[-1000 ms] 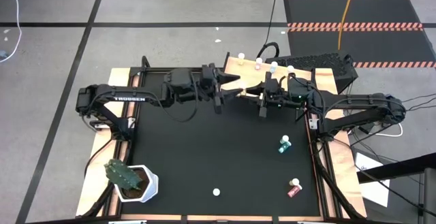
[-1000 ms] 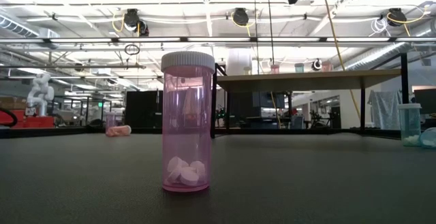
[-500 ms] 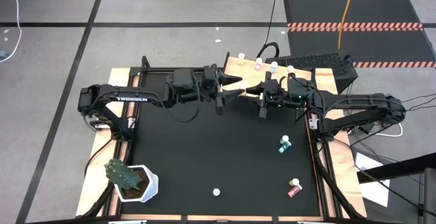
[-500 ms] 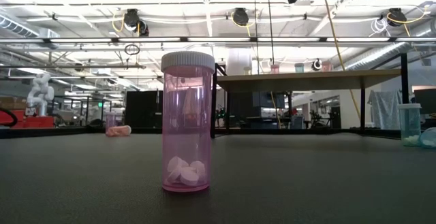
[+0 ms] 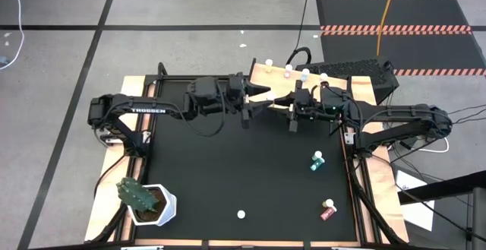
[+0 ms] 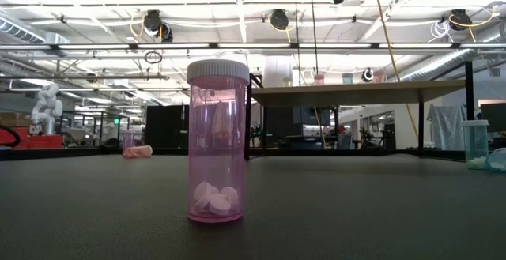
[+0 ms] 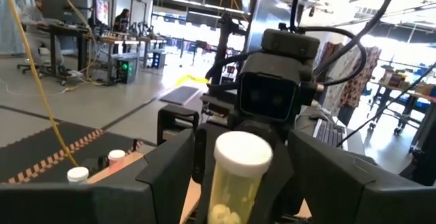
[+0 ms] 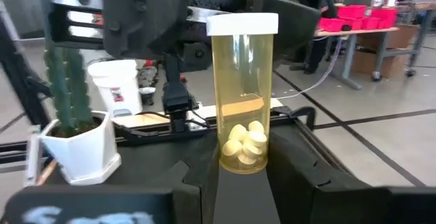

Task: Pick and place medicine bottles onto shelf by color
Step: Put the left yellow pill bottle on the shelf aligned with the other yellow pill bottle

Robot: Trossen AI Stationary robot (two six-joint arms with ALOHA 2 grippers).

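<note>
A yellow medicine bottle [image 8: 242, 94] with a white cap stands upright in the air over the table's far middle, with my right gripper [image 8: 242, 183] shut on it. My left gripper [image 7: 242, 176] faces it from the table's left. It is open, with one finger on each side of the bottle's upper body [image 7: 235, 197] and a gap showing on both sides. In the high view the two grippers [image 5: 257, 100] [image 5: 282, 102] meet tip to tip just in front of the shelf [image 5: 357, 89]. On the table stand a pink bottle [image 6: 217, 141] and a teal one [image 5: 317, 160], and a red one [image 5: 327, 210] lies on its side. My right gripper pinches the yellow bottle's lower body [image 8: 240, 164] between its two fingers. The fingers lie level and come from the table's right. The bottle stands upright with its cap up, lifted clear of the table.
Several white-capped bottles [image 5: 288, 70] stand on the shelf's far part. A green cactus in a white pot [image 5: 146, 201] sits at the near left corner. Wooden frame edges [image 5: 114, 197] run along the table's sides. The black middle of the table lies bare.
</note>
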